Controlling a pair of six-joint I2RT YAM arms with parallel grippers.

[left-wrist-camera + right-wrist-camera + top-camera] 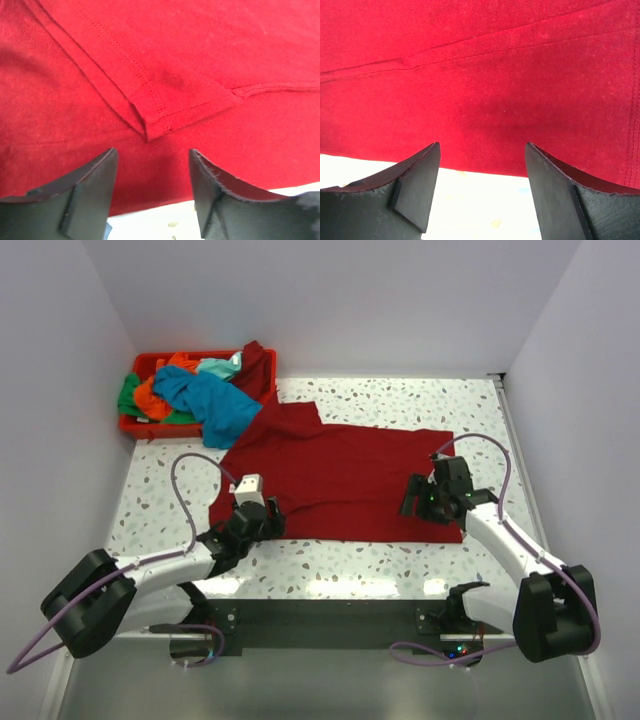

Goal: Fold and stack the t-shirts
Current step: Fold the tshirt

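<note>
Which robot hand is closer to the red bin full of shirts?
Left. The left gripper is at the near-left corner of the dark red t-shirt, on the same side as the red bin; the right gripper is at the shirt's right end, much farther away.

One camera looks down from high behind me. Wrist cameras peer close past my left tool (pixel 152 152) and right tool (pixel 482 146) at the red t-shirt (pixel 350 475) all three share.

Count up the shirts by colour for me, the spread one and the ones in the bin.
Dark red shirt: 1, spread flat
Blue shirt: 1
Orange shirt: 1
Green shirt: 1
Light mint-green shirt: 1
Total: 5 clear; the heap in the bin may hide more.
</note>
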